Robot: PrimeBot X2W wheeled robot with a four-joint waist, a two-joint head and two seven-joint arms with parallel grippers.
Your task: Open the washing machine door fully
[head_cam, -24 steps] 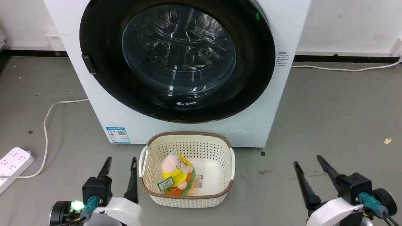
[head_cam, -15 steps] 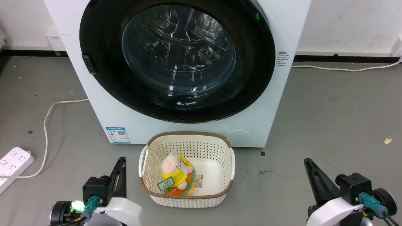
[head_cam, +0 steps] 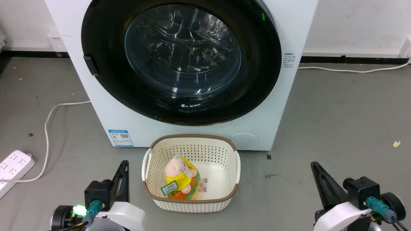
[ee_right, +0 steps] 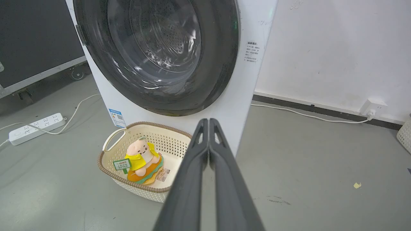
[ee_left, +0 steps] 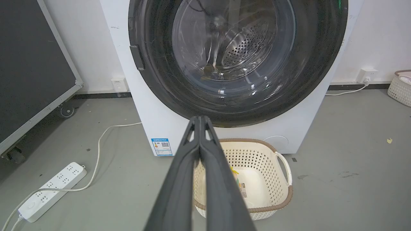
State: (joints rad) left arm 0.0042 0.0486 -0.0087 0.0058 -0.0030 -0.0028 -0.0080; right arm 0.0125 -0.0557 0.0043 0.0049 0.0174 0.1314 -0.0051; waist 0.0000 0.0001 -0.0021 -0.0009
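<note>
The white washing machine [head_cam: 106,109] [ee_left: 154,122] [ee_right: 244,86] stands on the grey floor ahead of me. Its big round glossy black door [head_cam: 106,64] [ee_left: 314,64] [ee_right: 221,48] lies flush against the front, with the small black latch [head_cam: 91,65] [ee_left: 137,57] on its left rim. My left gripper [head_cam: 124,166] [ee_left: 199,118] is shut and empty, low at the lower left, well short of the machine. At the lower right my right gripper [head_cam: 314,166] [ee_right: 208,121] is also shut, holding nothing.
A cream perforated basket [head_cam: 151,189] [ee_left: 282,199] [ee_right: 109,163] holding a plush toy [head_cam: 179,178] [ee_right: 139,157] sits on the floor right below the door, between my grippers. A white power strip [head_cam: 13,166] [ee_left: 51,192] and its cable lie at the left. A dark wheeled panel [ee_left: 32,70] stands further left.
Both grippers have gone from open to shut, fingers now pressed together. Arms, machine and basket stay where they were.
</note>
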